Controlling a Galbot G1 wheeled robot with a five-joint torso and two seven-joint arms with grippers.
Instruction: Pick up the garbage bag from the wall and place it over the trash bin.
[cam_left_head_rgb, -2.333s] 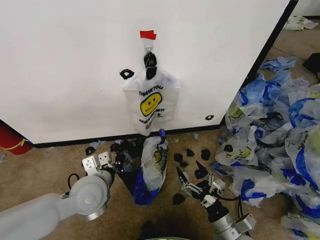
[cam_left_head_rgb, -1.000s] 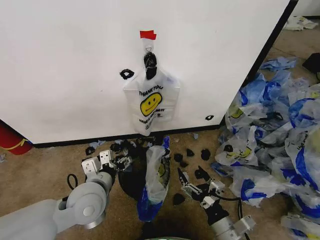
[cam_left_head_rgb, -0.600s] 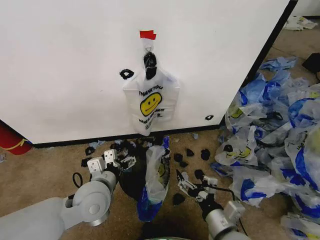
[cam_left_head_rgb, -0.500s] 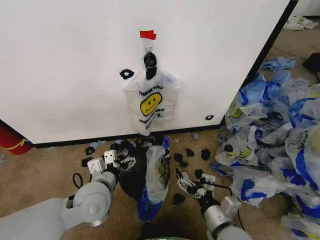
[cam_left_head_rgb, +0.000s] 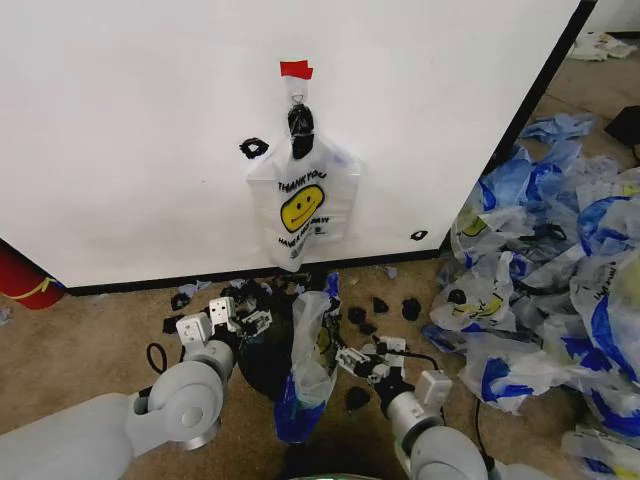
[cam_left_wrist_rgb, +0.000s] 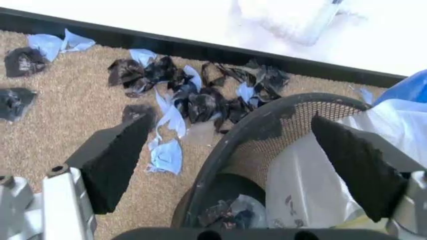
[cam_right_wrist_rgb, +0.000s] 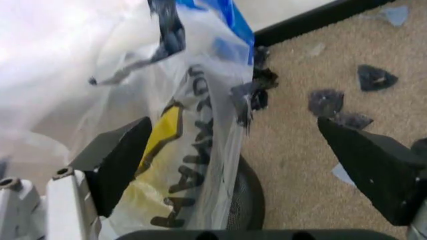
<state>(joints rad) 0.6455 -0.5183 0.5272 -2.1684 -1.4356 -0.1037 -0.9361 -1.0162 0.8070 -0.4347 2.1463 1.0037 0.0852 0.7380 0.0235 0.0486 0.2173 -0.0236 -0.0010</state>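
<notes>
Bag (cam_left_head_rgb: 308, 355) draped partly in the bin (cam_left_head_rgb: 262, 352), standing on the carpet below the wall (cam_left_head_rgb: 130, 130). My left gripper (cam_left_head_rgb: 238, 318) spreads its fingers over the bin's rim; my right gripper (cam_left_head_rgb: 352, 362), fingers apart, sits beside the bag.

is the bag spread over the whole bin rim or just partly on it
Partly. The garbage bag stands bunched on the right side of the trash bin, while the bin's left rim and mesh wall are bare.
</notes>
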